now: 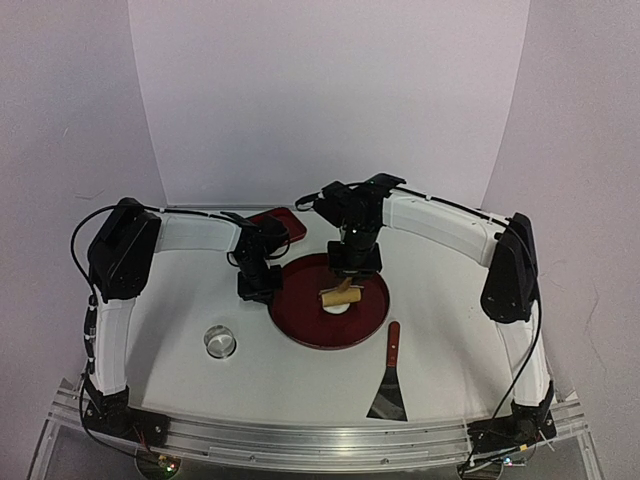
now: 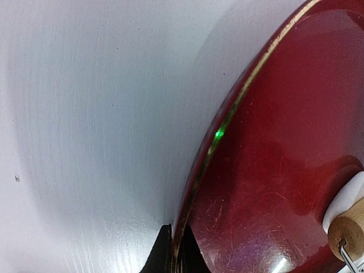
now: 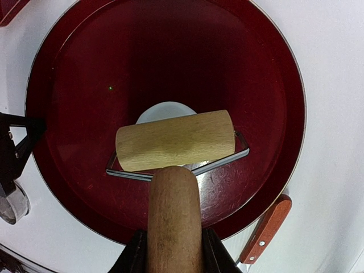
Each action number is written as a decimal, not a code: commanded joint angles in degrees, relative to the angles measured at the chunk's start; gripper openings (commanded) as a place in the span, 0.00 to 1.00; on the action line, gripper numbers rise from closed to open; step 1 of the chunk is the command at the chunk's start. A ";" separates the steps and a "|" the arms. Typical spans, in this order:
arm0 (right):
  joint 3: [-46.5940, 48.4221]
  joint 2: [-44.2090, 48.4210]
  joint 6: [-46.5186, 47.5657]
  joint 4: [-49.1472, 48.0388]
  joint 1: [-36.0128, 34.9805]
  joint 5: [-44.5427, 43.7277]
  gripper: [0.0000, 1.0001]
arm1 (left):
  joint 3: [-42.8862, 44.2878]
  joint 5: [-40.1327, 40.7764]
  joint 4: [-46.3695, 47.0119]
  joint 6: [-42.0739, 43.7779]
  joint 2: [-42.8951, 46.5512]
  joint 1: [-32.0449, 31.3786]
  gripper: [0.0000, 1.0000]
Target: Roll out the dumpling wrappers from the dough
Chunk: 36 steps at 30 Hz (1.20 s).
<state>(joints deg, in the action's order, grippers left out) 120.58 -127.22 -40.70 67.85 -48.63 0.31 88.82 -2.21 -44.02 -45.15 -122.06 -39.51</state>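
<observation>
Right wrist view: right gripper (image 3: 173, 253) is clamped on the wooden handle of the rolling pin (image 3: 176, 139). The pin's drum rests on the flattened white dough (image 3: 165, 111), near the centre of the round red tray (image 3: 170, 51). Left gripper (image 1: 258, 288) is closed on the tray's left rim.

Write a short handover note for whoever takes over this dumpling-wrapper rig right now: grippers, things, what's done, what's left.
Left gripper: shut on the left rim of the red tray.
Right gripper: shut on the handle of the rolling pin, which rests on the dough.
Dough: white patch in the tray, partly hidden under the roller.
Ring cutter: on the table left of the tray, unheld. Scraper: on the table to the tray's right, unheld.
Done: dough looks flattened.
Left: probably more rolling, then cutting wrappers; none shows yet.
</observation>
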 commanded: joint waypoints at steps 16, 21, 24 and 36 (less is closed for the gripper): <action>-9.87 -20.51 4.39 2.61 1.24 12.85 0.00 | 2.17 6.17 -12.33 -1.06 -5.66 -0.14 0.00; -7.07 -23.20 5.39 2.91 1.40 12.55 0.00 | 2.82 5.99 -12.11 -1.11 -6.26 -0.18 0.00; -5.35 -24.67 5.69 3.44 1.41 12.22 0.00 | 2.94 6.13 -11.98 -0.89 -6.40 -0.17 0.00; 6.56 -27.32 5.92 6.34 2.83 9.08 0.00 | -0.77 6.78 -10.49 -0.30 -5.66 -0.13 0.00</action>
<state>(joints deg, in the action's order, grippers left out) 131.48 -137.78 -35.39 65.24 -45.51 2.04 92.15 -1.74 -47.73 -45.25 -124.04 -39.70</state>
